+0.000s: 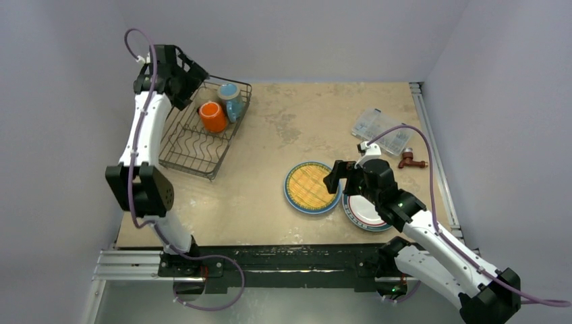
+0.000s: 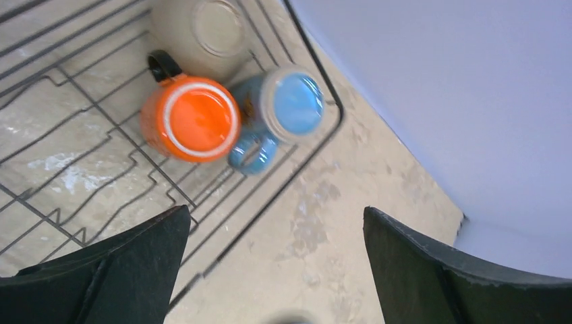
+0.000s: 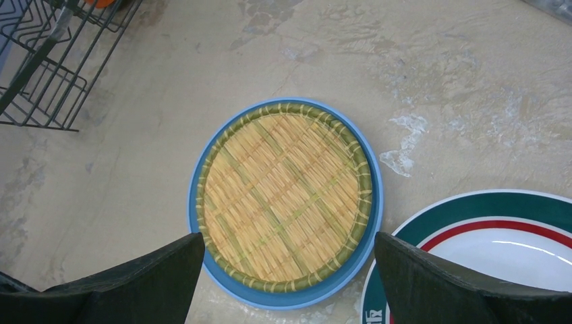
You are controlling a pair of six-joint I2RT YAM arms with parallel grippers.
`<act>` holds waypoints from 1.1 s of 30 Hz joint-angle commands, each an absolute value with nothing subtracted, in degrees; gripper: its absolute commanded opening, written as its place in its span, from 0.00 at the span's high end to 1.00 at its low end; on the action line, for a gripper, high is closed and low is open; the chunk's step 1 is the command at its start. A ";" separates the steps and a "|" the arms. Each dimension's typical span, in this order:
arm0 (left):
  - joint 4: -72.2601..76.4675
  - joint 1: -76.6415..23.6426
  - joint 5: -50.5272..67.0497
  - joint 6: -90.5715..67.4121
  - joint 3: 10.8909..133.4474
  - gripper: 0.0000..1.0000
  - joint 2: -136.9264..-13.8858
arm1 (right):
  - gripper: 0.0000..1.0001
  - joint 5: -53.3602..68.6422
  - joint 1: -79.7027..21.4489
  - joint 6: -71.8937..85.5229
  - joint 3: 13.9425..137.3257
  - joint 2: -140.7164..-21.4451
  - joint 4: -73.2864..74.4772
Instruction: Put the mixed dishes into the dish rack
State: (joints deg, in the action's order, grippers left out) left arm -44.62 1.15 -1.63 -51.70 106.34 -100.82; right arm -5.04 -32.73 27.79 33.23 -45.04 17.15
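The rack stands at the far left of the table. In its far right corner sit the orange cup, the blue mug and the cream cup, close together and all bottom up. The orange cup and the mug touch. The left gripper hangs above that corner, its fingers spread wide and holding nothing.

The yellow woven plate lies on the blue plate near the middle of the table, well apart from the rack. Just to their right lies the teal-rimmed plate, partly under the right arm. The right gripper hovers over the right edge of the woven plate, fingers spread and empty. A clear box lies at the far right.
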 commanded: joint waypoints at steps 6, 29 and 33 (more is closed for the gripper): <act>-32.64 -20.10 1.53 -35.52 83.25 0.01 -79.37 | 0.01 -8.27 -32.72 27.70 33.59 -44.22 15.82; -20.51 -30.19 10.60 -20.46 70.16 0.00 -65.46 | 0.04 -18.69 -50.92 23.84 48.00 -72.61 18.49; -20.83 -30.15 10.01 -20.46 70.07 0.00 -64.10 | 0.09 -17.37 -54.33 20.44 54.38 -84.36 18.57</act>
